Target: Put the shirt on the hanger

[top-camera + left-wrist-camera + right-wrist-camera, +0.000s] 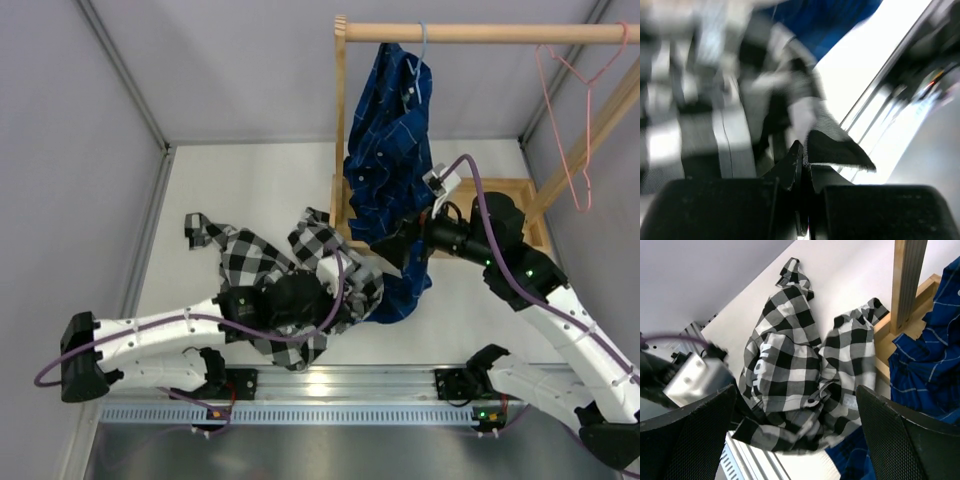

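Note:
The black-and-white check shirt [262, 262] lies crumpled on the white table, near the front edge. My left gripper [325, 300] sits low on the shirt's right side. In the left wrist view, my left gripper [804, 156] is shut on a fold of the shirt [832, 145]. My right gripper [392, 254] hovers open just right of the shirt, and its wide-apart fingers [690, 440] frame the shirt [790, 365] with nothing between them. The pink hanger [587, 170] hangs empty at the right end of the wooden rail [480, 33].
A dark blue plaid shirt [392, 150] hangs from a light blue hanger on the rail, its hem touching the checked shirt. The wooden rack's post [907, 280] and base [505, 190] stand behind my right gripper. Grey walls close in on three sides.

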Available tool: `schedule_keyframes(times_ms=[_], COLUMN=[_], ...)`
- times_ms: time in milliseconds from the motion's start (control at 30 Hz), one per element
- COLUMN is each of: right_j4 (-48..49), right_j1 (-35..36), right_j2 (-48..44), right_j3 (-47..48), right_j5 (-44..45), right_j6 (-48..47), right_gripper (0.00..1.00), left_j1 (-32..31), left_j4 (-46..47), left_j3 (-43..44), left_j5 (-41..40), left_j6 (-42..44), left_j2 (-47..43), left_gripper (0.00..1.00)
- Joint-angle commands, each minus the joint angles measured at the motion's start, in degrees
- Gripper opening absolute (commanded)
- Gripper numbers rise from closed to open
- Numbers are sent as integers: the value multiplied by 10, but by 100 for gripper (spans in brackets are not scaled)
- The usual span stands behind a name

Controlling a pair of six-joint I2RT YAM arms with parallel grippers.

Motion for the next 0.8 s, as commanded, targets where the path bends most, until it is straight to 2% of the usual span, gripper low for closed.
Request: schedule_keyframes(times_ms=[0, 33, 100, 167, 200, 333, 400, 433, 500, 567, 600, 633, 767], right_j4=[-12, -16, -26, -28, -30, -43, -53, -60, -73, -71, -70, -69, -61], right_j1=[7, 7, 8, 10, 13, 49, 65, 80, 91, 102, 104, 114, 147], right_j2=[-4, 0, 19, 42, 49, 93, 123, 133, 154, 160, 160, 160, 148], right_j3=[-10, -14, -14, -17, -17, -9, -2, 3, -2, -15, -29, -35, -56], right_j5=[6, -1, -15, -16, -13, 37, 70, 107, 148, 162, 179, 184, 204], right_j6=[3, 2, 2, 5, 5, -1, -3, -4, -1, 12, 19, 28, 45], right_gripper=[100, 99, 99, 100, 99, 94, 91, 86, 80, 76, 75, 74, 70], left_j1=[-46, -59, -72, -87, -90, -90, -90, -89, -89, -89, -88, -87, -81], left_j4=[76, 91, 128, 134, 132, 88, 65, 53, 11, -46, -65, -85, -119], left_j3=[-64, -90, -107, -110, -110, -105, -94, -90, -80, -73, -65, -60, -40], left_j5=[-105, -89, -67, -40, -33, -32, -71, -94, -208, -308, -388, -418, -445], left_j6=[-43, -52, -53, -39, -31, 21, 32, 33, 20, -36, -57, -99, -135], left_j2=[-3, 0, 2, -8, -16, -87, -138, -156, -194, -207, -210, -204, -150], left_gripper=[1, 4, 25, 58, 96, 98, 98, 98, 98, 98, 98, 98, 98])
